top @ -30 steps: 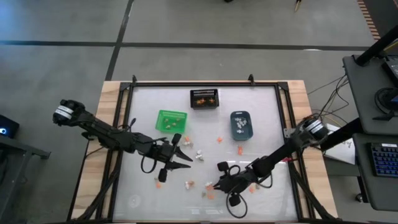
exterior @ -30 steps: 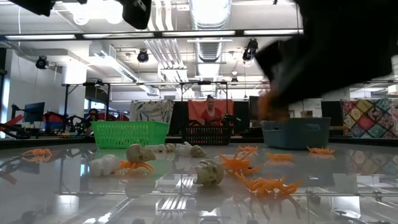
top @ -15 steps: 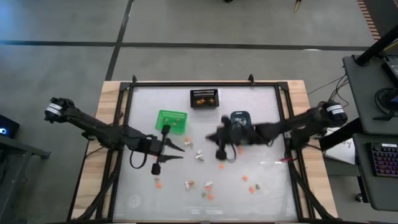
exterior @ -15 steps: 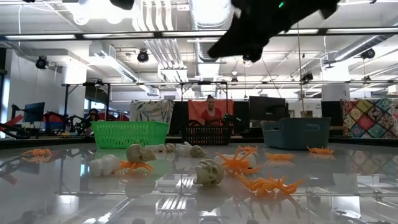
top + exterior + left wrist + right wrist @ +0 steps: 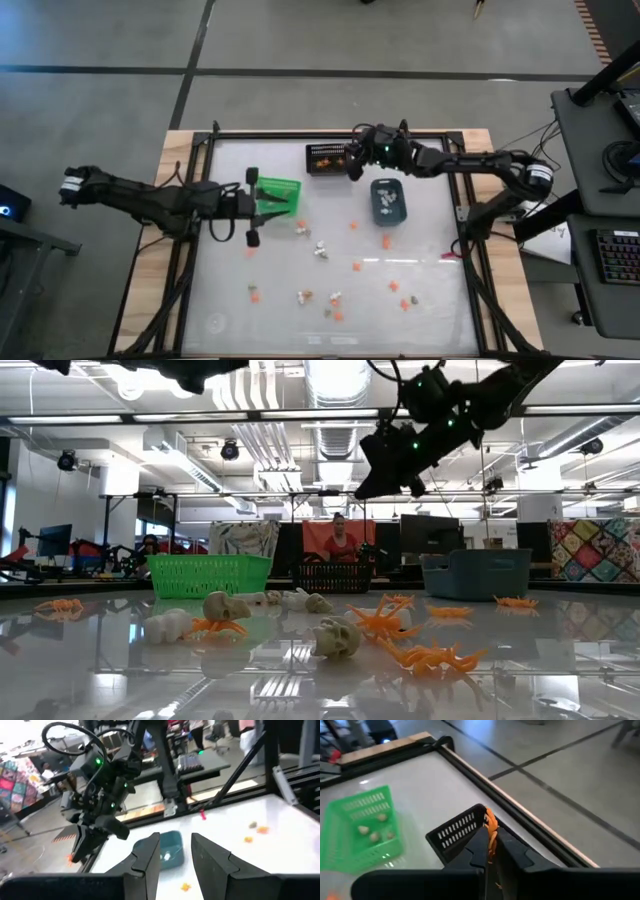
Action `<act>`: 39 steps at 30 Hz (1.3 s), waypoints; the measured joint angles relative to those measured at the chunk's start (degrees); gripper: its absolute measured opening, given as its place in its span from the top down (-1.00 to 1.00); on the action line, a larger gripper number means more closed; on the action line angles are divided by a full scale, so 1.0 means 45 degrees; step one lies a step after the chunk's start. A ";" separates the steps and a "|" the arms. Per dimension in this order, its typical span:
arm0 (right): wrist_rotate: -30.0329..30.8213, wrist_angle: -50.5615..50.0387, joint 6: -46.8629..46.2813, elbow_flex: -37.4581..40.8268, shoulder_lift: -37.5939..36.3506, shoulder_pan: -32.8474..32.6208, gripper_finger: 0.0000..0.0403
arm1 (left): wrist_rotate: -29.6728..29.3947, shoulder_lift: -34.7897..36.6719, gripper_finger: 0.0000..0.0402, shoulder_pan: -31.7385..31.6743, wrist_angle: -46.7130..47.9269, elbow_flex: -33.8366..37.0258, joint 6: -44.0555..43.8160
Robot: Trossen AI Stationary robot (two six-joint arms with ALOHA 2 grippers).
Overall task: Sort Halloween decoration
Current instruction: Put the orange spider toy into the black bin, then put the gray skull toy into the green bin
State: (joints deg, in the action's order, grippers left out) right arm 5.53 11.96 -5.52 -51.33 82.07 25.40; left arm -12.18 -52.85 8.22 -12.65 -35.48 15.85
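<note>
My right gripper (image 5: 490, 851) is pinched on a thin orange trinket (image 5: 490, 827), hanging above the black mesh bin (image 5: 329, 158). Risk: the trinket is spindly and light, so it may cling to a finger or drop past the bin's slotted wall. My left gripper (image 5: 175, 851), narrowly parted and empty, waits beside the green bin (image 5: 274, 193). Loose orange, tan and pale trinkets (image 5: 320, 296) lie on the glossy surface (image 5: 420, 200), well away from the black bin.
</note>
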 joint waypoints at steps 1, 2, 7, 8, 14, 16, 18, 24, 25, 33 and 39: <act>-0.0414 0.0224 0.0026 0.0000 0.0146 0.0196 0.92 | 0.0025 -0.0067 0.53 -0.0115 0.0003 0.0000 -0.0023; -0.0779 0.0491 0.0039 0.0000 0.0315 0.0316 0.92 | 0.0028 -0.0125 0.53 -0.0209 0.0006 0.0000 -0.0051; -0.1348 0.1714 0.0514 0.0000 0.1390 0.0531 0.92 | 0.0049 -0.0417 0.53 -0.0289 0.0025 0.0005 -0.0161; -0.1343 0.1900 0.0540 0.0000 0.1591 0.0531 0.92 | 0.0070 -0.0460 0.53 -0.0290 0.0042 0.0005 -0.0253; -0.1221 0.2223 0.0506 0.0000 0.2411 0.0531 0.90 | 0.0062 -0.0571 0.53 -0.0293 0.0296 0.0005 -0.1049; -0.1188 0.2187 0.0384 0.0000 0.2593 0.0531 0.87 | 0.0057 -0.0575 0.53 -0.0295 0.0454 0.0010 -0.1329; -0.1188 0.2174 0.0197 0.0000 0.2731 0.0531 0.81 | 0.0056 -0.0654 0.53 -0.0295 0.0510 0.0010 -0.1602; -0.1102 0.2169 -0.0534 0.0000 0.3010 0.0531 0.54 | 0.0018 -0.1228 0.53 -0.0295 0.0492 0.0010 -0.2141; -0.1101 0.2169 -0.0679 0.0000 0.3023 0.0531 0.50 | 0.0018 -0.1362 0.53 -0.0295 0.0468 0.0010 -0.2276; -0.1970 0.1555 -0.1800 -0.0005 0.2335 0.0351 0.35 | -0.0168 -0.2008 0.53 -0.0292 0.0480 0.0015 -0.3608; -0.2354 -0.0445 -0.2093 -0.0005 0.0835 -0.0433 0.43 | -0.0382 -0.2585 0.53 -0.0295 0.0484 0.0015 -0.4960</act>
State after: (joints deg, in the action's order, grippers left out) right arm -5.06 9.96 -14.94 -51.35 85.83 23.45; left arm -13.90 -64.49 6.90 -10.48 -35.42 -6.47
